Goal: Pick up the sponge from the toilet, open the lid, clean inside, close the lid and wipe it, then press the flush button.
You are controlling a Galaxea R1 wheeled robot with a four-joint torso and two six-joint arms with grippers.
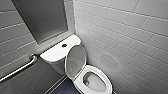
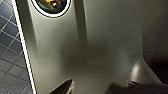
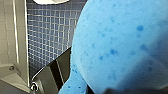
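The toilet (image 1: 57, 62) is standing against the tiled wall (image 1: 120, 30), its bowl (image 1: 102, 75) lying at five o'clock from the tank (image 1: 58, 50). The lid (image 1: 75, 60) is standing raised against the tank. The sponge (image 3: 120, 45) is hanging above blue floor tiles (image 3: 47, 32), seemingly pinched in the right claw (image 3: 86, 86); the left claw (image 2: 96, 87) is open. Cleaning inside is likely the step: the pinch should be holding firm while sweeping the bowl's wall, clear of the lid.

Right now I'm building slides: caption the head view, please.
White toilet with lid raised, beside a wall grab bar.
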